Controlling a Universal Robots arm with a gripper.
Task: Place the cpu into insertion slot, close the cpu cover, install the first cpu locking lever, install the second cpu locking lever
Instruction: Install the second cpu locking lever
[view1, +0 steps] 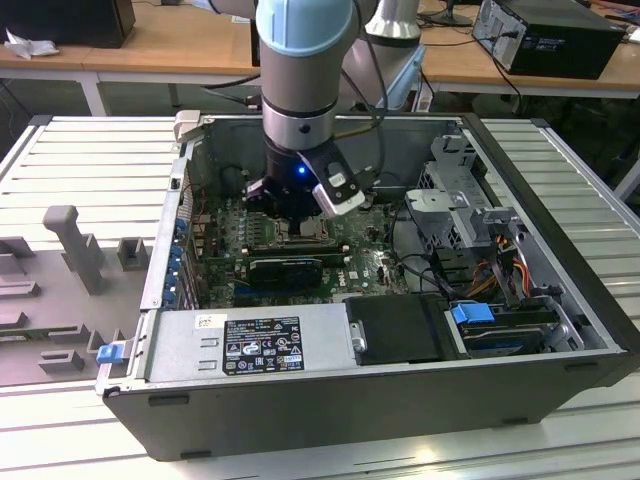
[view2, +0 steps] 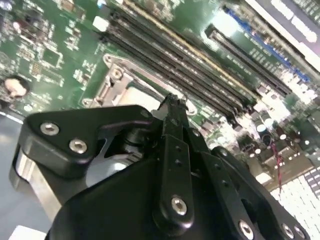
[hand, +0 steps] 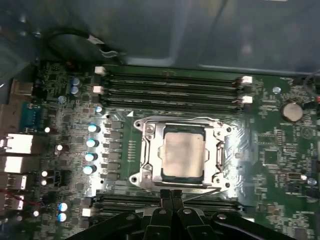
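Note:
The pale square cpu (hand: 184, 155) lies flat in the insertion slot (hand: 219, 156) on the green motherboard. The metal cpu cover (hand: 150, 150) is folded down around it, and the chip shows through its window. One locking lever wire (hand: 175, 119) runs along the slot's far edge. A second thin lever (hand: 202, 194) slants along the near edge, right beside my fingertips. My gripper (hand: 172, 194) is shut, its tips together at that near edge. In the second wrist view the gripper (view2: 172, 100) stands just over the cover (view2: 112, 82) and the cpu (view2: 135, 95). The exterior view has the gripper (view1: 297, 215) low inside the case.
Long black memory slots (hand: 170, 85) flank the socket. A black expansion card (view1: 285, 268) lies close by, with the power supply (view1: 250, 345) along the case's near wall. Drive cage (view1: 460, 190) and loose cables (view1: 420, 270) crowd the exterior view's right.

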